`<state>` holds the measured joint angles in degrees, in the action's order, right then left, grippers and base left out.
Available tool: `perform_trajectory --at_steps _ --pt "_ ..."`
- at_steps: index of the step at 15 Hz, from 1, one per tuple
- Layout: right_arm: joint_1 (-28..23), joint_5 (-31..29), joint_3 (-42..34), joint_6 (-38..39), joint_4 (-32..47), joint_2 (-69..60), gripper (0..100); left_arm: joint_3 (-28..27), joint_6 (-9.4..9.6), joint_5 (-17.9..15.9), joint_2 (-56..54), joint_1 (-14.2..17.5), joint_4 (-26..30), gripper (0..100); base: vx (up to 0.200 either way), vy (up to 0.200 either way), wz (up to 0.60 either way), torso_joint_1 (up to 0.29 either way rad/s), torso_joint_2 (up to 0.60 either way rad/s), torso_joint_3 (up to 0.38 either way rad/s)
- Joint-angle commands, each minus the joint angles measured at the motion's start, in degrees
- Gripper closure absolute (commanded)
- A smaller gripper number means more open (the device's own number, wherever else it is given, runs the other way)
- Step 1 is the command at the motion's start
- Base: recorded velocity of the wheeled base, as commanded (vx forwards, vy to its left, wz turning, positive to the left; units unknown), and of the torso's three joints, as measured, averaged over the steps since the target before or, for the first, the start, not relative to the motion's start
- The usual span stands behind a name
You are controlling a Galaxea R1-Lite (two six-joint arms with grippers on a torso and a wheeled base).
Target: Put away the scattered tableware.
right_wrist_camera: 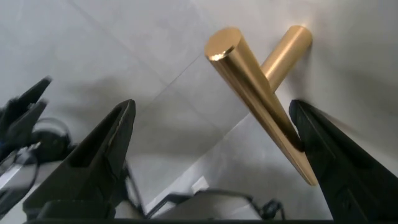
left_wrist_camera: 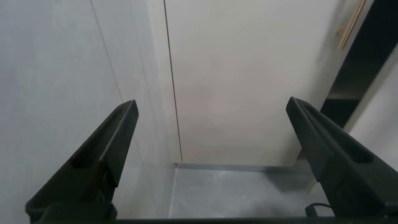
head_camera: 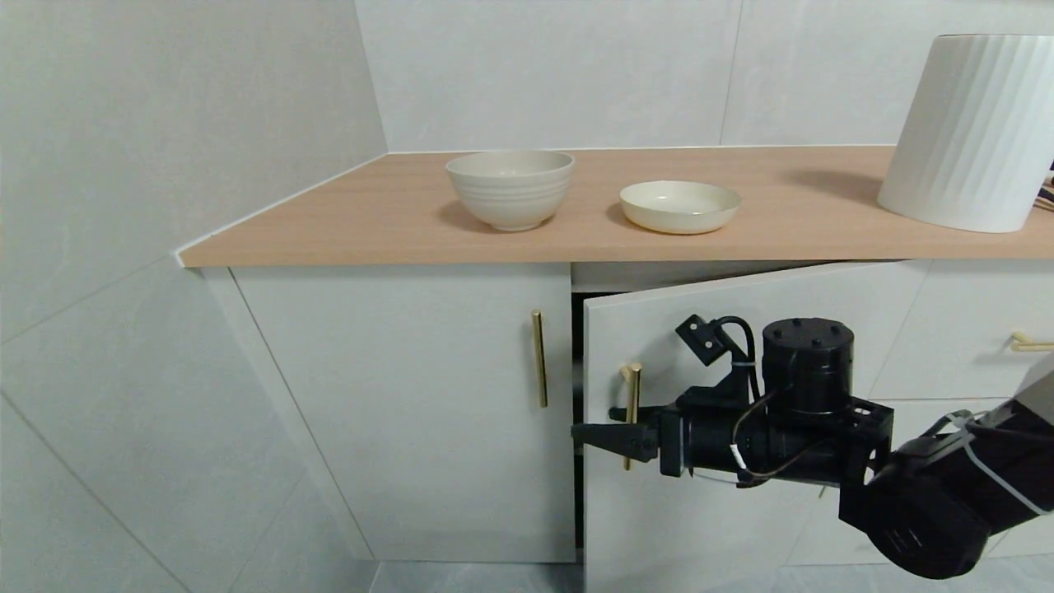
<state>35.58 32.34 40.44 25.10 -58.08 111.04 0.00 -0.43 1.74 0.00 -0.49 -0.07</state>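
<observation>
Pale wooden tabletop [head_camera: 790,214] against grey tiled walls, carrying a deep ribbed bowl [head_camera: 510,188] and, to its right and apart from it, a shallow plate [head_camera: 680,206], both upright and empty; further right, a tall white ribbed container [head_camera: 972,132]. Below, a closed cupboard door [head_camera: 395,412] beside a second door [head_camera: 659,527] standing ajar, with a dark gap between. Right gripper [head_camera: 605,424] low at the ajar door, spread open astride its brass handle [head_camera: 632,387], one finger close against the bar, not clamped. Left gripper [left_wrist_camera: 211,107] also spread wide, holding nothing, facing the closed door and the floor. Judged for handling: bowl and plate stiff, smooth, probably glazed and slippery, breakable if dropped or knocked against the cupboard frame; bowl likely the heavier. Best taken at the rim, one finger inside and one outside. Little to bite on at the plate's low rim, so a firm, level pinch there.
</observation>
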Motion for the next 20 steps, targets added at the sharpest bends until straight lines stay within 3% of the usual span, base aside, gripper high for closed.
perform_trajectory --at_steps 1,9,11,13,14,17,20 --pt "0.6 0.1 -2.5 0.0 -0.4 -2.9 0 0.0 0.08 0.0 0.0 0.0 0.0 0 0.0 0.0 0.0 0.0 0.0 0.0" --pt "1.2 2.1 -6.9 0.0 -1.0 -6.0 0 -1.0 -0.01 -0.1 0.0 0.0 -0.8 0 0.0 0.0 0.0 0.0 0.0 0.0" --pt "1.2 2.1 -7.6 -0.1 -1.0 -6.5 0 -11.6 0.08 -3.0 2.6 -0.5 5.1 0 0.0 0.0 0.0 0.0 0.0 0.0" --pt "1.2 2.2 -7.9 -0.1 -1.0 -7.1 0 -23.6 0.16 -8.6 11.0 -1.0 12.6 0 0.0 0.0 0.0 0.0 0.0 0.0" --pt "1.2 2.2 -8.0 -0.1 -1.0 -7.3 0 -28.1 0.16 -11.1 17.0 -1.0 13.6 0 0.0 0.0 0.0 0.0 0.0 0.0" --pt "1.2 3.1 -8.5 -0.2 -1.0 -7.9 0 -38.2 2.1 -14.6 37.4 -1.3 12.4 0 0.0 0.0 0.0 0.0 0.0 0.0" --pt "1.9 3.3 -9.0 -0.1 -1.0 -7.9 0 -41.0 4.29 -18.6 50.7 -1.9 8.2 0 0.0 0.0 0.0 0.0 0.0 0.0"
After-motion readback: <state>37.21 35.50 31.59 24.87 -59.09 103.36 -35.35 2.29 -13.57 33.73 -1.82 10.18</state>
